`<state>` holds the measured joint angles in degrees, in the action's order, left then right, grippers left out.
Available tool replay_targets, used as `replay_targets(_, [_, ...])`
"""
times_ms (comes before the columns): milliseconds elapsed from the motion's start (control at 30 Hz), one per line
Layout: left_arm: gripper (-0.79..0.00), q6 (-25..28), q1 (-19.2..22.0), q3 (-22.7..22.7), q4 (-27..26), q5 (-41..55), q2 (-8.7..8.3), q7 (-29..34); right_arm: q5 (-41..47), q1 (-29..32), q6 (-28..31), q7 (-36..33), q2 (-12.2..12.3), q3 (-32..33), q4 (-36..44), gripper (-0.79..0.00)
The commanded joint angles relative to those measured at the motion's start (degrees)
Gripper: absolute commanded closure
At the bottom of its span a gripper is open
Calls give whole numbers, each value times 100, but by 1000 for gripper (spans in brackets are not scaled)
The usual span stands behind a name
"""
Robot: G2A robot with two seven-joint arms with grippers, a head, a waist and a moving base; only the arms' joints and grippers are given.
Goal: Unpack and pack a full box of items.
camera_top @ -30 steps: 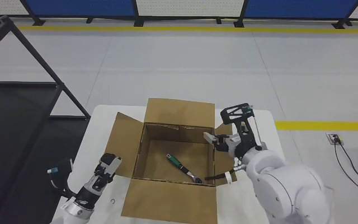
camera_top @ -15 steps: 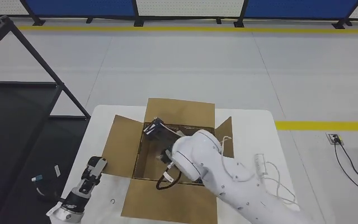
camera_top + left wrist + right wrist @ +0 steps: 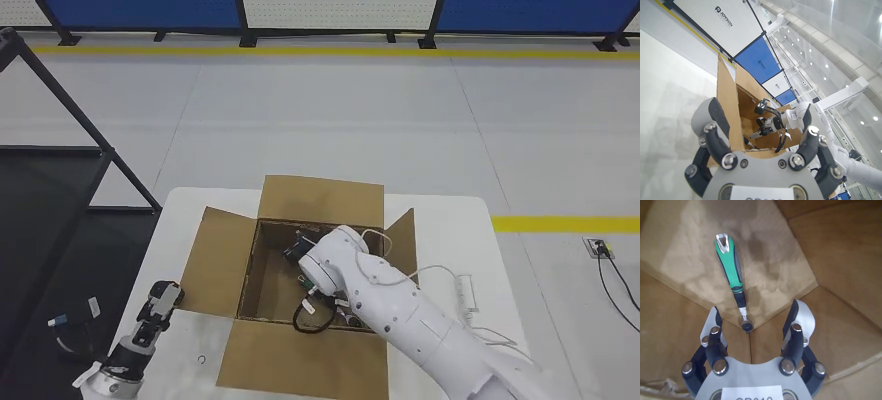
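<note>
My right fingers (image 3: 800, 315) are spread wide with nothing between them. They hang inside the box (image 3: 829, 256), just above the head end of the ratchet wrench (image 3: 730, 268). The wrench lies flat on the box floor. Its metal head is tucked into a bottom corner where two walls meet, and its green and grey handle runs away from that corner across the floor. The head looks to be touching the corner seam, though from this angle I can't be sure. One finger sits to either side of the head, neither in contact with it.

From above, my right arm (image 3: 370, 290) bends over the box opening and covers much of the floor.

My left fingers (image 3: 717, 117) are likewise wide open and empty, tilted upward beside the open box. In the top view they sit over the left part of the bench (image 3: 190, 215), near the box's left flap but apart from it. The box stands mid-bench with its flaps folded outward.
</note>
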<state>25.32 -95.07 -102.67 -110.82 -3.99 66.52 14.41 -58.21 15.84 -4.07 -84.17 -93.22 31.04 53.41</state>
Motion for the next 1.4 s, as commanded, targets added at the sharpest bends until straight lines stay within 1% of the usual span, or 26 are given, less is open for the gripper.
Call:
replay_targets(0, [-785,8,24,-5,32,24,-2,41,84,-31,109,1,-61,-36,-277,-619])
replay_targets(67, [-785,14,49,-15,59,42,-5,86,193,-53,171,91,-126,-42,-508,-579])
replay_targets(100, [-785,11,58,-19,72,55,-6,104,234,-62,223,130,-158,-54,-615,-576])
replay_targets(133, [-785,6,67,-28,82,55,-7,117,297,-63,283,188,-191,-60,-702,-613])
replay_targets(167, [-785,6,76,-36,91,61,-8,128,341,-68,334,230,-223,-71,-795,-631])
replay_targets(300, [-785,0,96,-57,121,97,-10,162,431,-94,463,367,-354,-142,-1085,-613])
replay_targets(467, [-785,-5,100,-80,139,112,-10,166,376,-123,519,528,-512,-269,-1364,-680])
replay_targets(567, [-785,-8,97,-92,134,101,-9,159,398,-153,619,652,-585,-284,-1555,-597])
replay_targets(633, [-785,-7,88,-98,129,103,-7,151,401,-169,666,728,-629,-291,-1682,-520])
replay_targets(667, [-785,-13,83,-103,129,105,-6,143,412,-178,681,760,-651,-289,-1739,-477])
replay_targets(700, [-785,-19,79,-106,123,98,-6,141,416,-189,700,789,-671,-289,-1798,-391])
replay_targets(733, [-785,-22,76,-106,119,96,-5,139,434,-198,709,834,-690,-278,-1854,-360])
replay_targets(833, [-785,-27,66,-107,112,99,-3,127,474,-220,766,929,-740,-254,-2010,-342])
replay_targets(900, [-785,-27,59,-106,107,95,-1,122,481,-234,790,973,-770,-245,-2087,-311])
replay_targets(1100, [-785,-38,37,-84,74,53,6,101,497,-264,830,1070,-840,-203,-2284,-277])
replay_targets(1167, [-785,-45,28,-84,65,40,7,94,507,-276,845,1121,-855,-177,-2342,-234])
replay_targets(1300, [-785,-52,0,-89,37,18,11,78,488,-299,854,1185,-875,-135,-2389,-191])
replay_targets(1367, [-785,-49,-16,-87,21,5,14,63,475,-300,848,1188,-882,-118,-2390,-185])
